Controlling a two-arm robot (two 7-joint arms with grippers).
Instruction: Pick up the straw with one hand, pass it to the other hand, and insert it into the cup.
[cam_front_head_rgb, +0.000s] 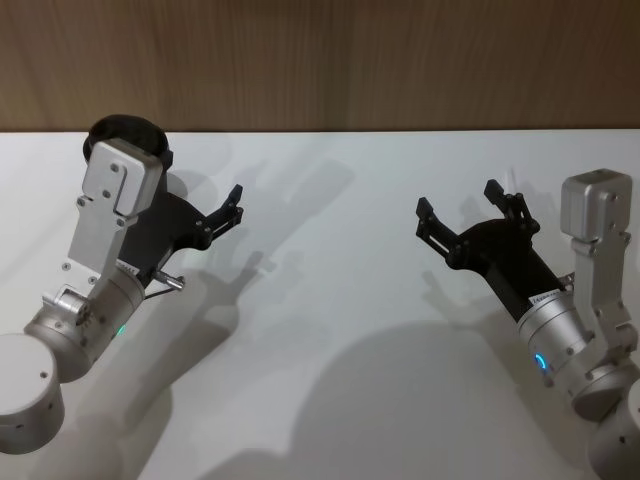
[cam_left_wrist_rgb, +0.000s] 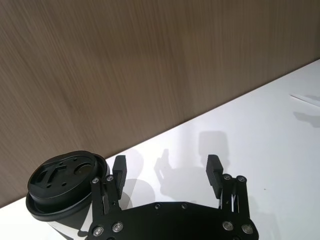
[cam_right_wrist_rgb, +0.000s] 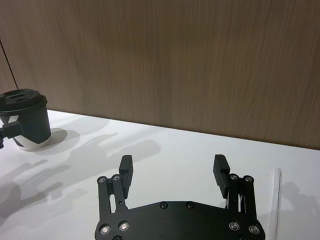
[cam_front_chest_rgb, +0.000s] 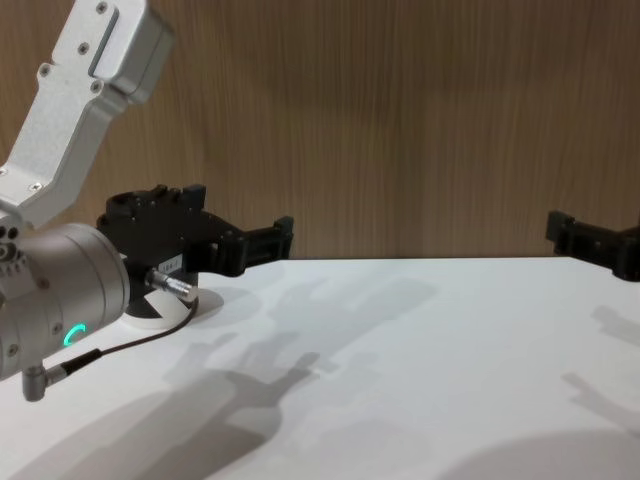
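Straw (cam_right_wrist_rgb: 277, 200) flat, near spread fingers (cam_right_wrist_rgb: 220, 171) of right gripper (cam_right_wrist_rgb: 173, 167)

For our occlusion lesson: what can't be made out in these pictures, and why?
Small black paper cup with black plastic lid: head view, the left arm's silver link covers all but the lid rim; chest view, the left pincer covers most of its wall.
Long thin white paper-wrapped straw: both wrist views, a frame edge cuts it off.
Right pincer: chest view, cut off by the right edge.
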